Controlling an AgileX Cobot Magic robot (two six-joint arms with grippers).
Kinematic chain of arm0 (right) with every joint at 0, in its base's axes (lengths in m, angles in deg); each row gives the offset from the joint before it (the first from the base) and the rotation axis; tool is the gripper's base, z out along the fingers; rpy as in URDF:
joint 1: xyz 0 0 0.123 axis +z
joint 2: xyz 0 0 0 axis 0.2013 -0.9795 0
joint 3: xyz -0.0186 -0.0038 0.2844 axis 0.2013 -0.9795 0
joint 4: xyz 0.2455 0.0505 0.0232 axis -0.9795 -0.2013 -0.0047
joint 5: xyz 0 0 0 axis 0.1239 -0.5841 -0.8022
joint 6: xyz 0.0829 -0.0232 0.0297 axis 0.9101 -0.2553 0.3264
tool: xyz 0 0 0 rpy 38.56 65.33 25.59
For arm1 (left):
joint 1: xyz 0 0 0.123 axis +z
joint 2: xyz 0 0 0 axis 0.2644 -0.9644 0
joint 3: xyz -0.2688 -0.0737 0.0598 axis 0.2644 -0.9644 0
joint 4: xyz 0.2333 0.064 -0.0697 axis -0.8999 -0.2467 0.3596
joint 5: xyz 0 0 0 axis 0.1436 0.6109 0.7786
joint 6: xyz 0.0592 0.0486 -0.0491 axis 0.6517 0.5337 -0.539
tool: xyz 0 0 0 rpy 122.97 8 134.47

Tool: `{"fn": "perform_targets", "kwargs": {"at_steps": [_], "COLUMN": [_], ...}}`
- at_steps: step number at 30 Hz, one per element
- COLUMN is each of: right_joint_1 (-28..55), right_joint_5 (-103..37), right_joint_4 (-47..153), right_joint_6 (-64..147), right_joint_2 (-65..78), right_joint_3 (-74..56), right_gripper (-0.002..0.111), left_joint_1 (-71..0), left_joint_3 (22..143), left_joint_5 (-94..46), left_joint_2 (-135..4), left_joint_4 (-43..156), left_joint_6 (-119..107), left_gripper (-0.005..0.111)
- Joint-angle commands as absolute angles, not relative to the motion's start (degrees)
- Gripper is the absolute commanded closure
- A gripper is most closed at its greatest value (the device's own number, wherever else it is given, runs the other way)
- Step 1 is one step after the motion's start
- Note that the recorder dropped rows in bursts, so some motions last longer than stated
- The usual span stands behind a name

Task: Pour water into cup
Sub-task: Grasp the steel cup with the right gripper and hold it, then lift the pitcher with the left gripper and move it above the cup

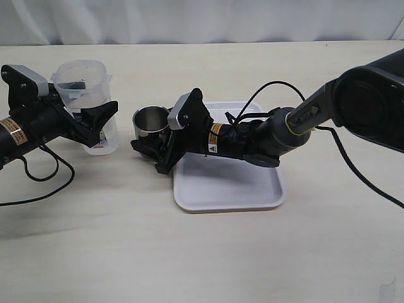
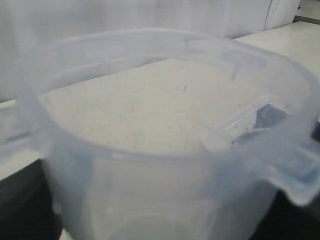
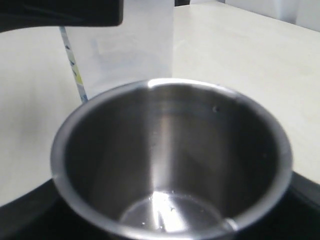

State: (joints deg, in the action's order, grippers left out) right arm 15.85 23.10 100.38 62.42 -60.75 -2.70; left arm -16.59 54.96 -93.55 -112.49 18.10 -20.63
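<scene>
The steel cup [image 1: 150, 120] stands upright just left of the white tray, between the fingers of my right gripper [image 1: 151, 134], which is shut on it. In the right wrist view the cup [image 3: 170, 150] fills the frame. Its bottom is shiny, with a few droplets. The tall translucent plastic container [image 1: 82, 82] stands upright on the table to the cup's left. My left gripper [image 1: 95, 123] is shut round its middle. The container's wide rim [image 2: 165, 150] fills the left wrist view, with dark fingers [image 2: 20, 205] at its sides.
A white tray [image 1: 252, 196] lies under the right arm's forearm. Black cables trail on the table beside both arms. The container [image 3: 125, 45] stands close behind the cup in the right wrist view, with a left-gripper finger [image 3: 60, 12] across it.
</scene>
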Motion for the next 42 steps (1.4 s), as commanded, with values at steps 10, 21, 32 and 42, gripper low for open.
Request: {"fn": "perform_targets", "kwargs": {"at_steps": [10,21,32,42], "right_joint_1": [15.87,15.87,15.87,15.87], "right_joint_5": [20.71,20.71,20.72,20.72], "right_joint_4": [101.16,101.16,100.77,100.51], "right_joint_6": [62.21,62.21,62.21,62.21], "right_joint_2": [-60.57,-60.57,-60.57,-60.57], "right_joint_3": [-3.02,-3.02,-3.02,-3.02], "right_gripper": [0.104,0.104,0.104,0.104], "left_joint_1": [-16.75,-16.75,-16.75,-18.64], "left_joint_3": [55.23,55.82,58.60,66.23], "left_joint_5": [-94.19,-94.19,-94.19,-86.59], "left_joint_2": [-112.50,-112.50,-108.85,-108.85], "left_joint_4": [18.24,21.22,23.67,22.81], "left_joint_6": [-20.75,-20.75,-14.13,-9.35], "left_gripper": [0.107,0.107,0.107,0.107]}}
